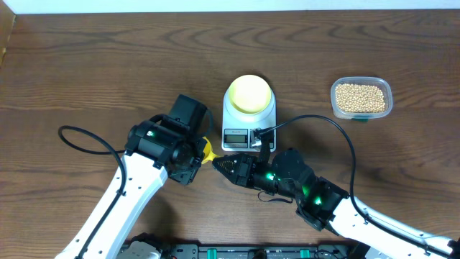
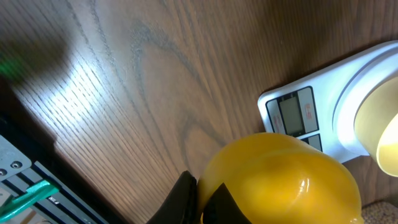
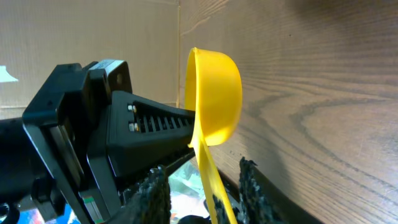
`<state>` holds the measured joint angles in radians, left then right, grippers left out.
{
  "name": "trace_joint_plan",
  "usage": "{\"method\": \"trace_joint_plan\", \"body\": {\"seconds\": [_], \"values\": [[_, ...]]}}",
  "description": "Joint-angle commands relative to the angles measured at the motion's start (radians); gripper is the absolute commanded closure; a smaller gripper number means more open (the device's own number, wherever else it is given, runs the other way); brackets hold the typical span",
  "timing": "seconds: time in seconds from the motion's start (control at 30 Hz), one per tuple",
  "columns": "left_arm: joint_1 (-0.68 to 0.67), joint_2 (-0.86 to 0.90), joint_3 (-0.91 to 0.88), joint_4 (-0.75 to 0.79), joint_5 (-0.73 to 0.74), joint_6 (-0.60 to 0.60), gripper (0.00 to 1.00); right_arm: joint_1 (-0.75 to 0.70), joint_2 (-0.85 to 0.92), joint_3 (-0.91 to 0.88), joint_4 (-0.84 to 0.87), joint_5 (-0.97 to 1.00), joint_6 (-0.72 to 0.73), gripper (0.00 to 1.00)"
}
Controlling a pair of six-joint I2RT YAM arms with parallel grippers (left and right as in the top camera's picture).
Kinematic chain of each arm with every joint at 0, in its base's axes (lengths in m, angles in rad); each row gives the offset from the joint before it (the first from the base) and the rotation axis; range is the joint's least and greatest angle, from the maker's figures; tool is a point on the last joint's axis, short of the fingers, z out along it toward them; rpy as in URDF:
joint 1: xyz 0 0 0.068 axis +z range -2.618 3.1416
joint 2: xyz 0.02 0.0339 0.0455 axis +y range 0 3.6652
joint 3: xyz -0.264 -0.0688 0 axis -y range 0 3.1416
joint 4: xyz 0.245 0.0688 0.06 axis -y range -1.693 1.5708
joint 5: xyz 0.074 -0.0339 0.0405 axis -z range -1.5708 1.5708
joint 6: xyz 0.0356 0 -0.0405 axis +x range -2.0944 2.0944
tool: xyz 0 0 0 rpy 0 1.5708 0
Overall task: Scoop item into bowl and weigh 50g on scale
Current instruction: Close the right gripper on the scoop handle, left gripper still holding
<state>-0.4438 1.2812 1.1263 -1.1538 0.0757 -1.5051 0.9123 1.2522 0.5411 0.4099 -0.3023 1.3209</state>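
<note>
The right gripper [image 1: 222, 164] stands with its ribbed fingers [image 3: 157, 194] on either side of the handle of the yellow scoop [image 3: 214, 93], a gap showing on each side, so it is released and not yet pinching. The left gripper [image 1: 202, 153] is clenched on that scoop near where cup meets handle, holding it above the table just off the display side of the scale [image 1: 239, 134], toward its left corner. The scoop looks like light, stiff, glossy plastic, likely slippery, and its handle is thin. The best hold is probably flat across the handle's broad faces, a little way back from the cup, so that it cannot twist. The beans [image 1: 361, 97] lie in a clear tub [image 1: 389, 92] well to the right of the scale. They are small, hard and round, so they should pour freely, roll off a tilted scoop and scatter if spilled. The bowl [image 1: 249, 92] sits on the scale's platform, and no beans show in it. It looks light and could slide if nudged. The table [image 1: 86, 65] is dark wood grain, flat and bare around the scale, with open room between scale and tub. Both arms crowd the display side, and the right arm's cable loops close to the scale's right edge.
</note>
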Motion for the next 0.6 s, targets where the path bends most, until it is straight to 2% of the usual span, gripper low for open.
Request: {"method": "trace_joint_plan", "body": {"seconds": [0.0,0.13,0.57], "values": [[-0.017,0.006,-0.01,-0.004,-0.024,-0.027,0.93,0.006,0.003,0.014,0.002,0.016,0.018,0.69],[-0.024,0.006,-0.01,-0.005,-0.037,-0.027,0.93,0.006,0.003,0.014,0.002,0.016,0.018,0.74],[-0.024,0.006,-0.01,-0.008,-0.036,-0.027,0.93,0.006,0.003,0.014,0.002,0.068,0.037,0.82]]}}
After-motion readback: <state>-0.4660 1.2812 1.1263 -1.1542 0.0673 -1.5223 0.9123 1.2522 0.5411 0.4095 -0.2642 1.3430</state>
